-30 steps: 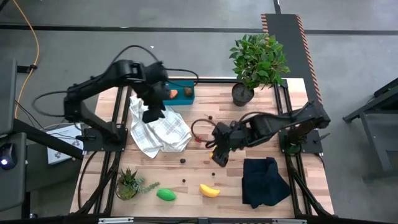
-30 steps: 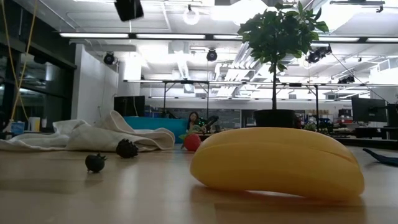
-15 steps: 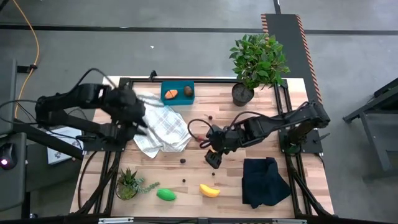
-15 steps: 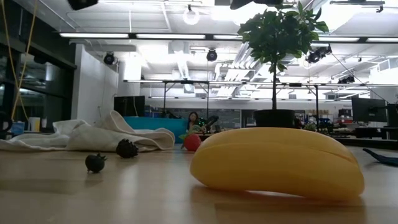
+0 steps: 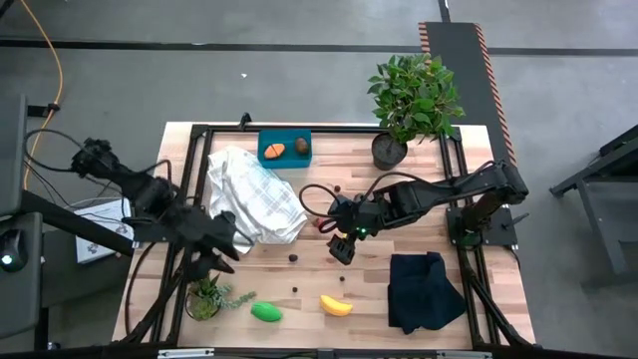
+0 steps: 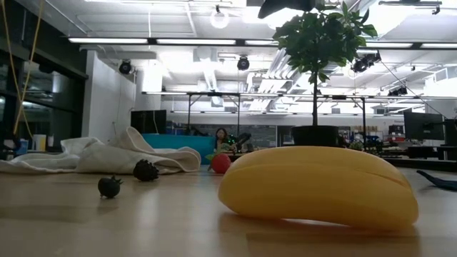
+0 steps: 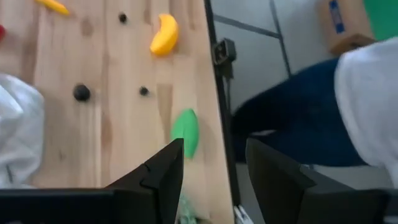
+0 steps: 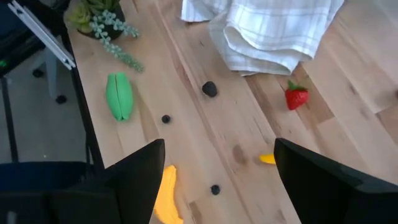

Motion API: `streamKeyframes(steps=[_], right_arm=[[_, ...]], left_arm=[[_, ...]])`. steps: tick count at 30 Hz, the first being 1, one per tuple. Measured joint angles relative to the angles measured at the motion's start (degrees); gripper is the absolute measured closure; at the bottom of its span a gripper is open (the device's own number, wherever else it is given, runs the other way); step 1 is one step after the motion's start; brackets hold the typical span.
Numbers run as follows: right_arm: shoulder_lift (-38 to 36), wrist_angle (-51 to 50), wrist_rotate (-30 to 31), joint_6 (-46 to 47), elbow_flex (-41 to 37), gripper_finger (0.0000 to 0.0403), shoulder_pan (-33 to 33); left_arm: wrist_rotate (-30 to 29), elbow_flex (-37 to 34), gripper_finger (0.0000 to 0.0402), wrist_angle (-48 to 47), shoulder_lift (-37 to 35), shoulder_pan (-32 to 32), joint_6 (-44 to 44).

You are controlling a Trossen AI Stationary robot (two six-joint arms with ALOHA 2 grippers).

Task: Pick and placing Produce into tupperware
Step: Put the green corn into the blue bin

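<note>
Red strawberry (image 8: 296, 97) lies just ahead of the released right pincer (image 5: 343, 246); descend squarely, then clench gently.

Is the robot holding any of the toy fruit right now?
No, nothing is held. The left end effector has empty, parted fingers above the table's front-left edge. The right end effector is wide open and empty, hovering mid-table near the strawberry.

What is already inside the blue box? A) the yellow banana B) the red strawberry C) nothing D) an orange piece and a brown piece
D: from above, the tupperware holds an orange carrot and a brown kiwi, while the banana and strawberry lie on the table.
</note>
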Motion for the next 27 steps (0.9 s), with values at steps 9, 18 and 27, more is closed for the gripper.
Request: streamKeyframes(steps=[9, 18, 27], right_arm=[[0.00, -1.44, -0.56, -1.41, 0.02, 0.0110, 3.34], [0.00, -1.33, 4.60, 1.38, 0.04, 0.0110, 7.50], [0.00, -1.54, 4.92, 3.43, 0.04, 0.0110, 8.49]], left_arm=[[-16.17, 0.00, 0.0240, 4.12, 9.33, -14.08, -0.23], [-16.11, 0.00, 0.0211, 12.87, 22.26, -18.27, 0.18], [-15.54, 0.04, 0.0154, 17.91, 28.93, -18.20, 5.61]])
